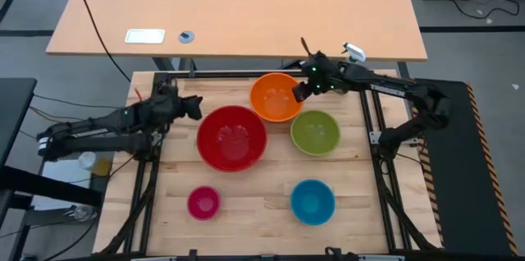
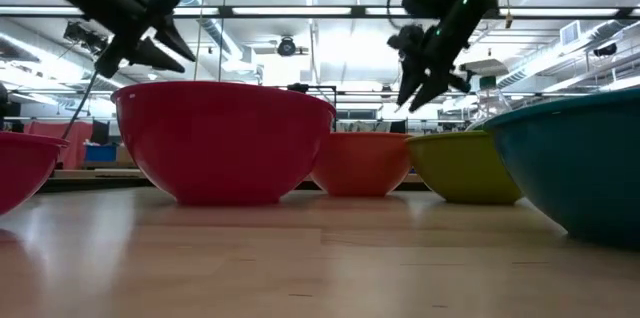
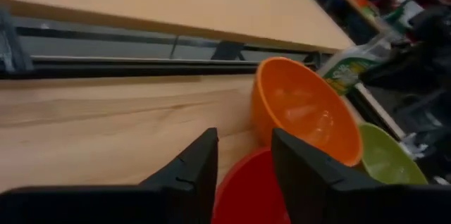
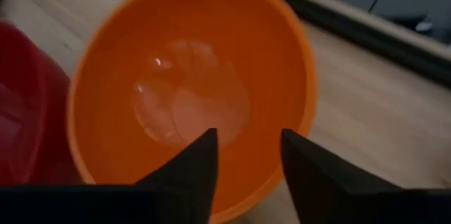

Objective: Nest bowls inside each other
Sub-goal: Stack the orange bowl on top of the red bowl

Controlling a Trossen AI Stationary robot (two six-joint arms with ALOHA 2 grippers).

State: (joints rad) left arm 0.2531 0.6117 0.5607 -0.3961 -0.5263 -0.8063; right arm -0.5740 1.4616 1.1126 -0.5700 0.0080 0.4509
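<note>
Right hand (image 1: 301, 93) is hovering open over orange bowl (image 1: 276, 97) near desk's (image 1: 246, 212) back edge; left hand (image 1: 195, 108) is hanging open beside red bowl (image 1: 232, 137).

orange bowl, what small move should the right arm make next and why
Probably lower the right end effector onto the orange bowl's near rim and close. Its fingers are apart above that rim, the bowl is empty, and the red bowl beside it is empty.
</note>
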